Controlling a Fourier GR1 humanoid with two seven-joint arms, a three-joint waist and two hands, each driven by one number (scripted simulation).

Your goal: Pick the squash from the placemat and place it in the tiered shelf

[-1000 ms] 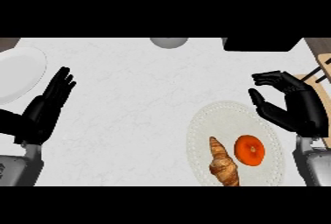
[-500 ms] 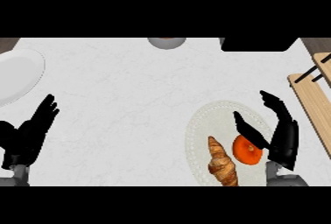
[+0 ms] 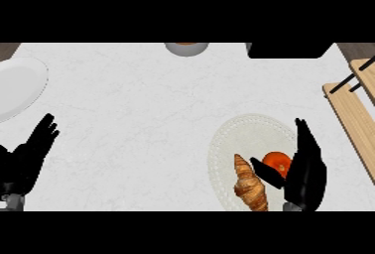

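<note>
Squash [image 3: 275, 159], orange and round, lies on the placemat [image 3: 236, 130] just beside a croissant [image 3: 250, 187]. The right hand [image 3: 306, 166] flanks it, fingers straight, thumb apart and seemingly touching it, not yet closed. The left hand [image 3: 29, 155] rests open, lower left. The shelf [image 3: 353, 106] stands farther right. Closing off-centre could roll the squash into the croissant. Since half a second ago, the right hand has dropped nearer.

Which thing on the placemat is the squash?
Find the round white placemat at the counter's lower right, beside the wooden tiered shelf. Two items lie on it: the squash is the round orange one, right of the long brown croissant, beside the right hand.
</note>
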